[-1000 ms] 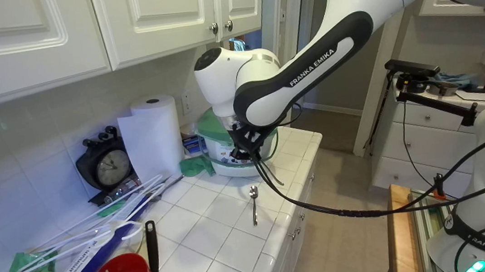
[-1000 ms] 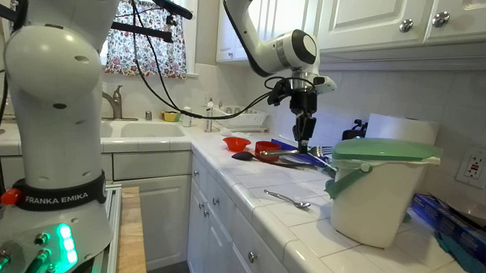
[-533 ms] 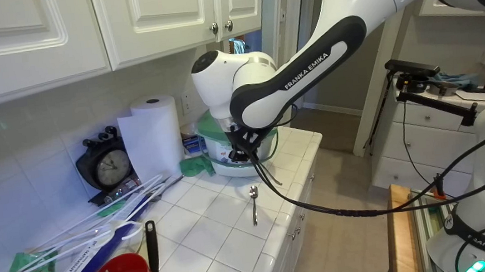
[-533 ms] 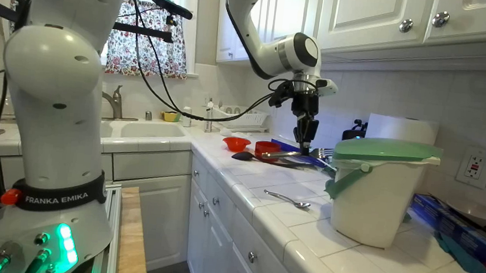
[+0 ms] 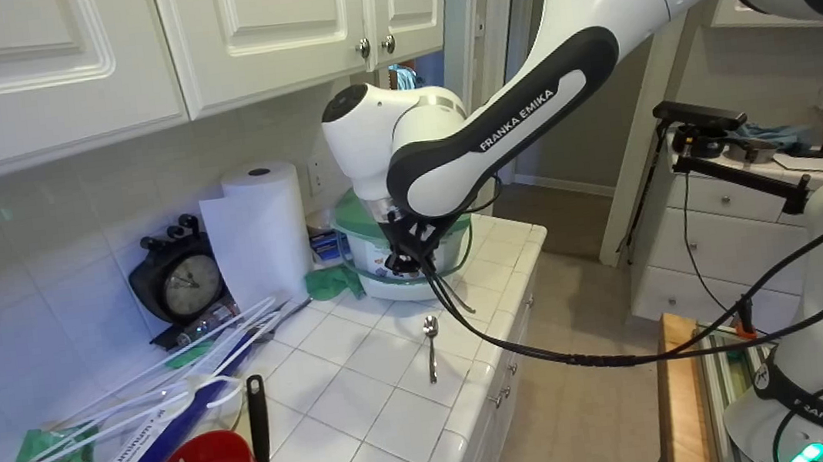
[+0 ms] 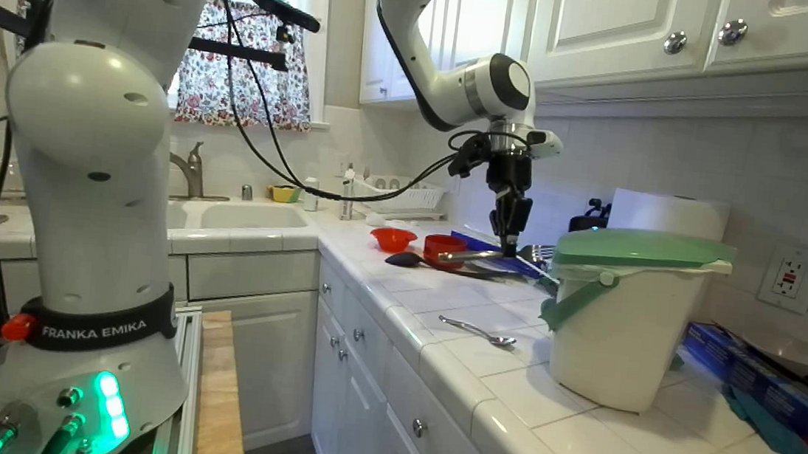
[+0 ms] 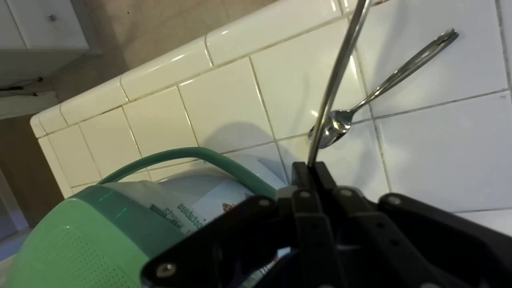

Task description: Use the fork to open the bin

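Jaws tight, fork (image 7: 337, 73) between them

1 held fork (image 7: 338, 72), 1 bin (image 6: 624, 330), 1 clock (image 5: 191, 285)

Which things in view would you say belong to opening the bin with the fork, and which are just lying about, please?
Part of the job:
fork, held off the counter
gripper, shut on the fork
bin, green lid on

Apparently just lying about:
spoon, on the counter
red cup
black utensil
long box marked aluminum
clock
paper towel roll
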